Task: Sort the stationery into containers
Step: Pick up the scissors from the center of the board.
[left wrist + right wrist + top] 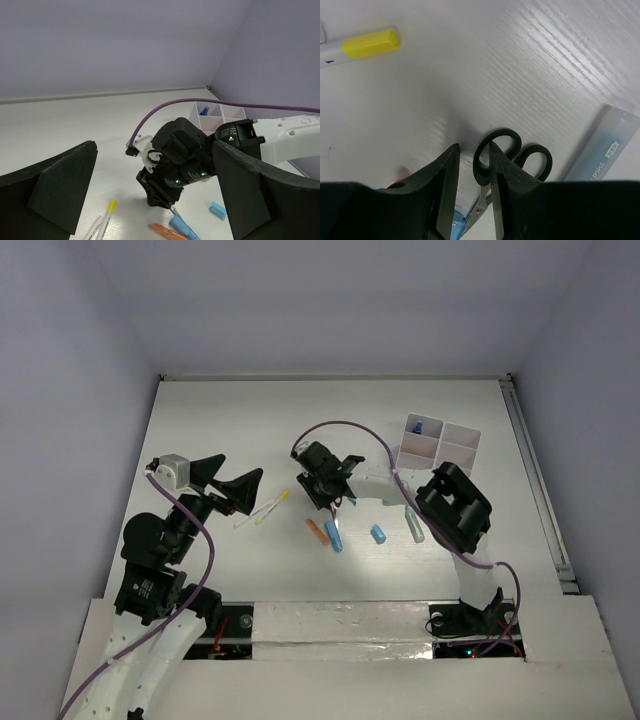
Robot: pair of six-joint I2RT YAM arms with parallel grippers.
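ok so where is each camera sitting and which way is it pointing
Top external: above and behind the arm bases, looking down on the table; left gripper and right gripper show.
Left wrist: looks across the table at the right gripper; own open fingers frame it.
Right wrist: looks down at the scissors; own fingers straddle one handle loop.
Shared: top and left wrist both show the containers and blue marker.

The table (pixel 530 60) is seen as white, finely ribbed plastic sheet with a soft sheen. The scissors (pixel 518 154) are fitted with glossy black plastic handles and bright metal blades. Just beside the scissors, a frosted translucent plastic sleeve (pixel 600 145) is seen; well apart from them, a smooth yellow plastic pen cap (pixel 370 42). The fingers (pixel 442 195) of the right gripper (pixel 473 150) are finished in matt black plastic.
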